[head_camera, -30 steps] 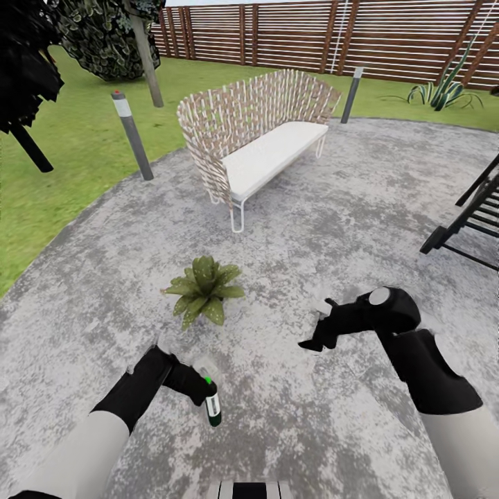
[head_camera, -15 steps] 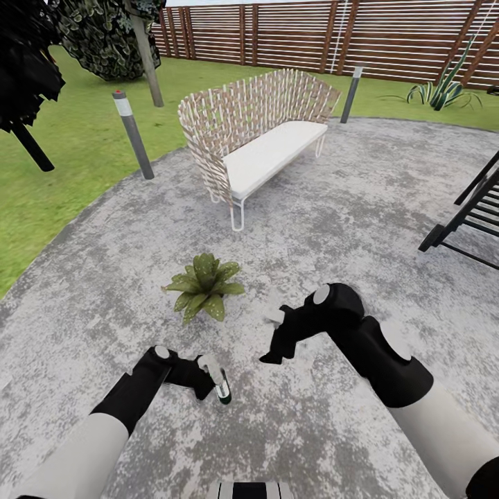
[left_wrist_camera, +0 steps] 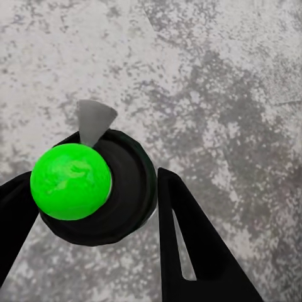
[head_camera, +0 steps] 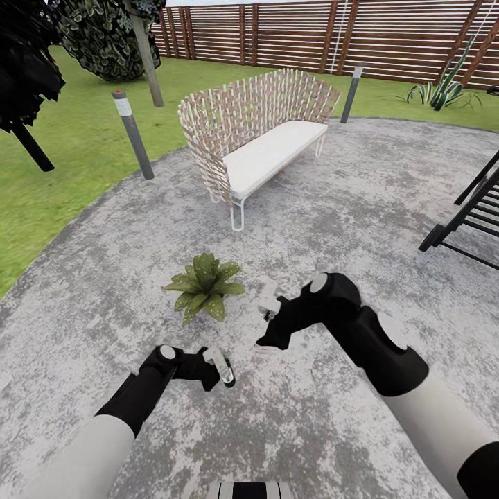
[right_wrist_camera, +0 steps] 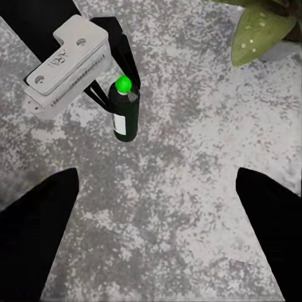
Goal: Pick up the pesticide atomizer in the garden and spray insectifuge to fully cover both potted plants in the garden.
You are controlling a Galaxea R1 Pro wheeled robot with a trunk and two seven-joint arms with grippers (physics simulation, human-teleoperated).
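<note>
Atomizer, slender dark green bottle (head_camera: pixel 226 375), clamped in our left gripper (head_camera: pixel 216 369), has edged to the right; right gripper (head_camera: pixel 266 322), fingers apart, has closed in.

Your head camera looks down over the paving (head_camera: pixel 346 208), potted plant (head_camera: pixel 203 285) at twelve o'clock. Your left wrist camera sits close behind the pesticide atomizer (left_wrist_camera: pixel 88 189); your right wrist camera shares it (right_wrist_camera: pixel 124 110) from farther off.

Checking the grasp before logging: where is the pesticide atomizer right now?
In the head view the pesticide atomizer is low and left of centre, held in the left gripper above the grey paving, just this side of the potted plant.
</note>
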